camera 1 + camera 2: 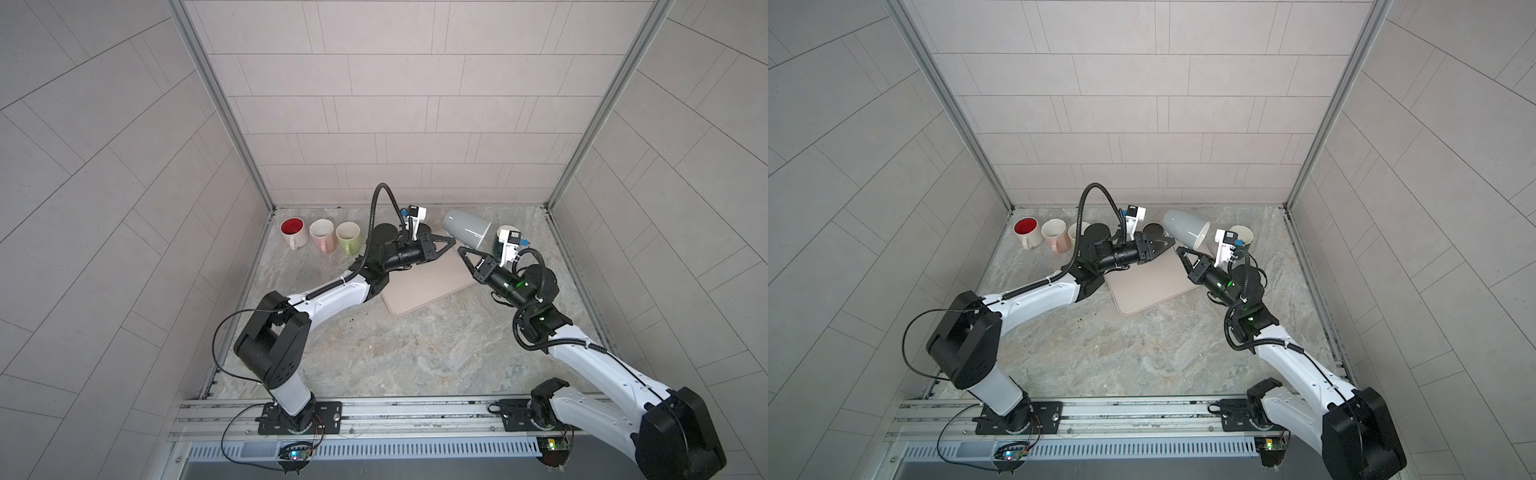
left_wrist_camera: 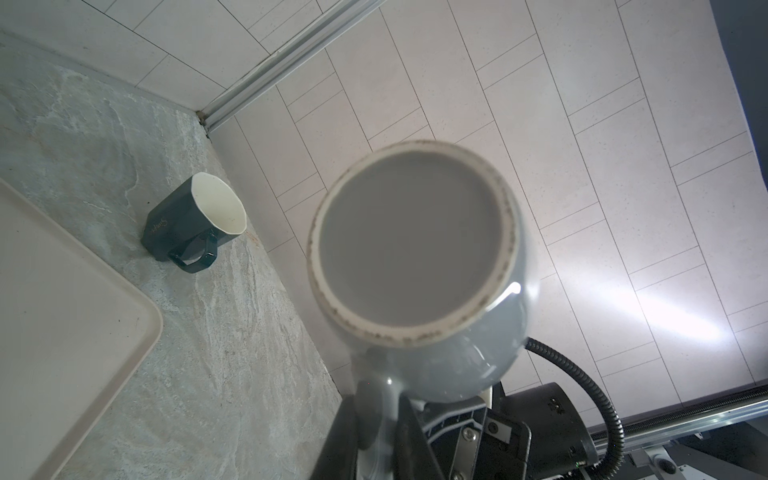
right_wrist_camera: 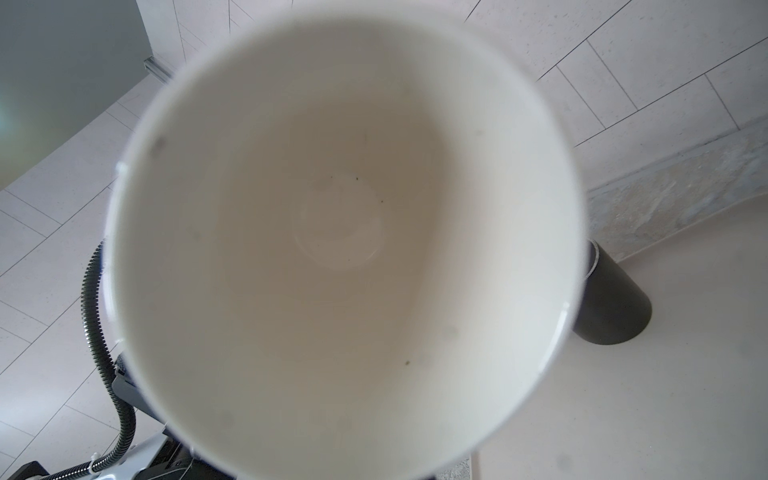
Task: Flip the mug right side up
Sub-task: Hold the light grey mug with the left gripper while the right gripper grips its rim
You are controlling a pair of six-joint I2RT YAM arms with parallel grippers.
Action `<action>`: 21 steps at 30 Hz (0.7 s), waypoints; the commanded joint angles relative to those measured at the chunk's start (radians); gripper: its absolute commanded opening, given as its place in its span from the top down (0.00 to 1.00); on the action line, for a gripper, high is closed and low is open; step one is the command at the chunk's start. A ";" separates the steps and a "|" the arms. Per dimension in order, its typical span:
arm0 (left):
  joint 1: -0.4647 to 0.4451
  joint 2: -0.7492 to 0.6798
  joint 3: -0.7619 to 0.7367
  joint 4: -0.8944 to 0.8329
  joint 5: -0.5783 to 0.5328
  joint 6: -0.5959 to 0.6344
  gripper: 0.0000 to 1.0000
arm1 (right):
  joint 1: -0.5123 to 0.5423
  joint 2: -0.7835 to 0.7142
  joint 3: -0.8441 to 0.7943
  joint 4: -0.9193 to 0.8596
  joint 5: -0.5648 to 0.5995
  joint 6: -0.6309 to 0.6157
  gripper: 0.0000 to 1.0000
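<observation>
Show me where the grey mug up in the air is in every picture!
In a top view: the grey mug is tilted, at the back, just right of middle.
In a top view: the same spot, just right of middle.
Left wrist: its round base faces the camera, mid-picture.
Right wrist: its white inside fills most of the picture.
Shared landmark: the beige tray, in all four.

Blurred grey mug (image 3: pixel 340 232), rim beyond the wrist view's edge (dark mug (image 1: pixel 1245 235) half behind a camera (image 1: pixel 1225 246))
</observation>
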 commanded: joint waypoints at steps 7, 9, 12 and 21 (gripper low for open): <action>-0.019 0.001 0.042 0.087 0.037 0.030 0.54 | 0.029 0.007 0.065 0.015 0.026 -0.024 1.00; -0.020 0.000 0.040 0.083 0.036 0.036 0.46 | 0.031 0.003 0.060 0.001 0.043 -0.029 1.00; -0.019 0.001 0.035 0.076 0.028 0.041 0.32 | 0.034 0.000 0.053 -0.013 0.062 -0.036 1.00; -0.020 0.003 0.016 0.063 0.016 0.049 0.00 | 0.035 -0.025 0.041 -0.055 0.103 -0.065 1.00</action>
